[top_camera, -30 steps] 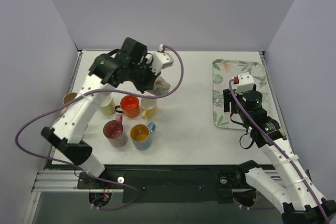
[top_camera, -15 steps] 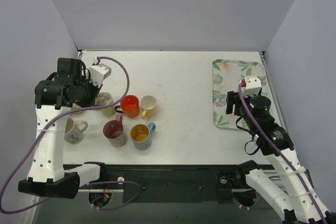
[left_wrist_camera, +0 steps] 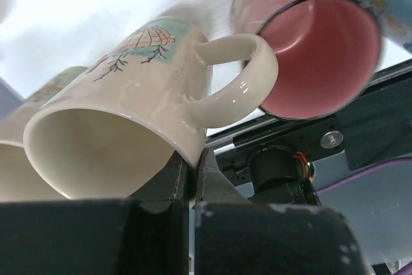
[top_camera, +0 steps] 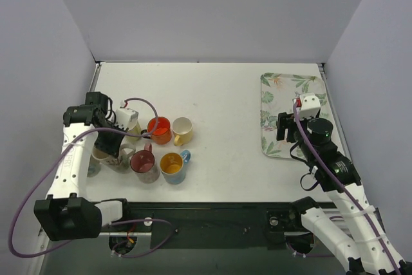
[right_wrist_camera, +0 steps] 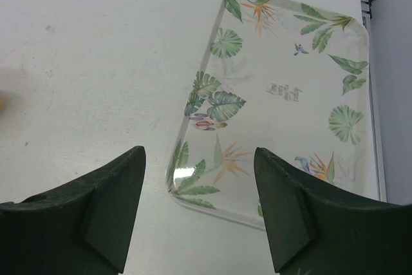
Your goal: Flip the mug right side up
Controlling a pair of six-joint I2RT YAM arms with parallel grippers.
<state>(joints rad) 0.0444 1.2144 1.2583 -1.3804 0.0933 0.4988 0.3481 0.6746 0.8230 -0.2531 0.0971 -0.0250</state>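
The cream mug with a shell and leaf print has its mouth toward the left wrist camera and its handle toward a pink mug. My left gripper is shut on its rim, one finger inside and one outside. From above, this mug sits low at the table's front left under my left gripper; I cannot tell whether it touches the table. My right gripper hangs open and empty over the near corner of the leaf-print tray.
Close around the held mug are a pink mug, a blue mug, an orange mug, a cream mug, a pale yellow mug and another patterned mug. The tray lies at the right.
The left arm has swung from the back middle to the front left, carrying the cream mug down beside the pink mug. The right arm has barely shifted.
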